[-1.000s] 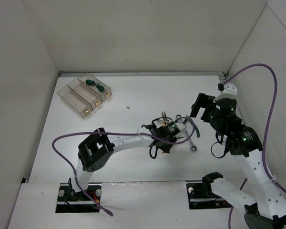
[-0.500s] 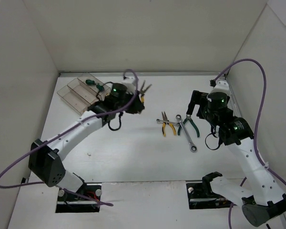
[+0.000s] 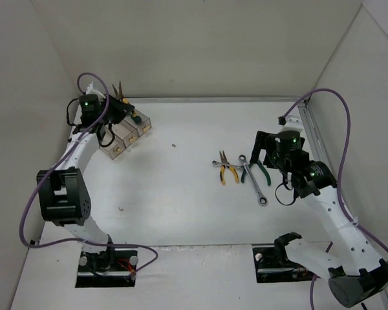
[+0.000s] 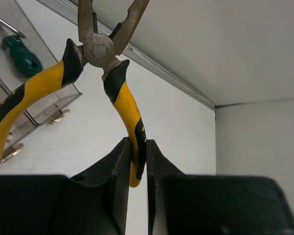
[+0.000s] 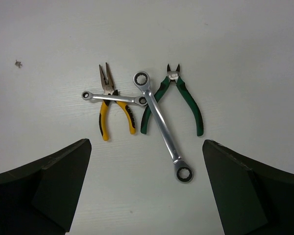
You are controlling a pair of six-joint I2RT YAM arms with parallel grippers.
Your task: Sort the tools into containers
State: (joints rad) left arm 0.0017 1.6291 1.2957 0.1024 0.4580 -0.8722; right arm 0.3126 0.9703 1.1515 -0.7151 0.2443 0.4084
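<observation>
My left gripper is shut on one handle of yellow-handled pliers, held in the air over the clear bins at the far left. In the left wrist view the pliers hang open, pinched between my fingertips. A green-handled screwdriver lies in a bin below. My right gripper is open and empty above yellow needle-nose pliers, a small wrench, a long ratchet wrench and green-handled cutters.
The loose tools lie together right of the table's middle, the wrenches crossing over the pliers. A small dark speck lies on the table. White walls close in the back and both sides. My left arm covers part of the bins.
My left arm has swung from the tool pile to the bins at the far left, carrying the yellow pliers. My right gripper has shifted slightly and stays open over the pile.
</observation>
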